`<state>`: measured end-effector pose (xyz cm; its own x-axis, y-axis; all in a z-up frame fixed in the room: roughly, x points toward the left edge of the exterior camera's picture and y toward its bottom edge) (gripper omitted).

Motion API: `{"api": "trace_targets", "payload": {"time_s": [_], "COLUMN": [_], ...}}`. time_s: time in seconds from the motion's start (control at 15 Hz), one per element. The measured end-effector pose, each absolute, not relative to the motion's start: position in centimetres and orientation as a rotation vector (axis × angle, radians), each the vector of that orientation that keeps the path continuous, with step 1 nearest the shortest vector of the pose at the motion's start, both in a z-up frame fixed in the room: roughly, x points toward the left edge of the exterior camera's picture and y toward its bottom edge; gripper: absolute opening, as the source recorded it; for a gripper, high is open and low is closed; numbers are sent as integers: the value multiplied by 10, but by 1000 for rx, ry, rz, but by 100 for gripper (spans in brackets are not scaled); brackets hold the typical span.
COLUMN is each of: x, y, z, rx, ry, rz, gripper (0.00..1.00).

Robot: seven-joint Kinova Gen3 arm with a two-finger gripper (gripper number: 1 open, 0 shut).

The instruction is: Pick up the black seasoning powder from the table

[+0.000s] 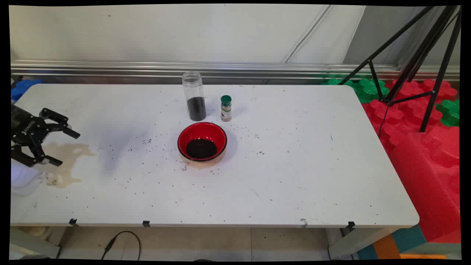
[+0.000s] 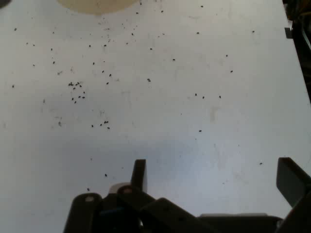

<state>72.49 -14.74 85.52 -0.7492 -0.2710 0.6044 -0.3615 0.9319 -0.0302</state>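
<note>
I see even, diffuse lighting in the main view, moderately bright, with no hard glare on the table point(image 1: 294, 165). The red bowl point(image 1: 202, 141) and the clear jar point(image 1: 194, 96) throw only faint, soft shadows, toward 3 o'clock. A broad grey shadow lies on the tabletop at 9 o'clock. Straight edges bow slightly near the frame's borders. The hand view is soft overall, its tabletop washed pale, with a dim shadow band just above the gripper point(image 2: 214, 177) at 6 o'clock.

Empty hand point(image 1: 62, 146) spread above stained table point(image 1: 294, 165).
</note>
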Motion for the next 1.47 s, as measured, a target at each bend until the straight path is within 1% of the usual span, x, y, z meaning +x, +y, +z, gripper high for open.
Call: {"api": "trace_targets", "payload": {"time_s": [0.8, 1.47], "x": [710, 688], "y": [-161, -192], "z": [864, 870], "rx": [629, 800], "ry": [-2406, -2299], "rz": [183, 218], "gripper": [100, 100]}}
